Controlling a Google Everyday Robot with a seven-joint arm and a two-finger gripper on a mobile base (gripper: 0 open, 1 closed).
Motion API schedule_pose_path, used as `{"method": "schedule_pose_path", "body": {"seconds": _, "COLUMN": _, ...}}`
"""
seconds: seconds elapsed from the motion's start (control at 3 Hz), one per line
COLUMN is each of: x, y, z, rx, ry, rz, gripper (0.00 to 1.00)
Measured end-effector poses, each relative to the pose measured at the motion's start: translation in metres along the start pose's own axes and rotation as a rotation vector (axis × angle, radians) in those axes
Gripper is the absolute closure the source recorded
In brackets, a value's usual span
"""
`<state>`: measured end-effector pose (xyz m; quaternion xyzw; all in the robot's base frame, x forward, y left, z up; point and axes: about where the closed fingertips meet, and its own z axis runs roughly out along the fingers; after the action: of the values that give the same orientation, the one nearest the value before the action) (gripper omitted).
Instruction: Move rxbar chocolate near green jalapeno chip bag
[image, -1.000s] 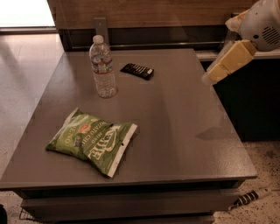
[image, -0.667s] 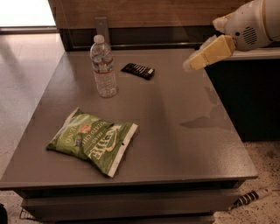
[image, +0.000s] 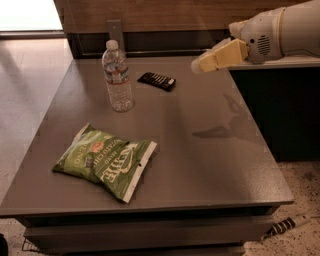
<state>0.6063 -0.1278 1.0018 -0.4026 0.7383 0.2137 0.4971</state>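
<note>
The chip bag (image: 105, 160) lies toward the front-left corner of the surface (image: 200, 165), with a bottle (image: 117, 77) standing behind it. The bar (image: 157, 81) lies flat near the middle of the back edge, its long axis roughly along that edge. The claw (image: 200, 63) hovers just right of the bar and above it, carrying nothing. It is released.

White arm (image: 292, 27), yellow gripper (image: 200, 63) at upper right
Rounded white shell (a dotted round grille (image: 263, 45) near the wrist); blocky cream gripper.
</note>
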Motion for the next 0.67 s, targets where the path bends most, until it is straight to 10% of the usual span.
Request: {"method": "schedule_pose_path", "body": {"seconds": 0.67, "x": 0.015, "y": -0.037, "z": 0.06, "rx": 0.021, "ry": -0.014, "rz": 0.004, "gripper": 0.0}}
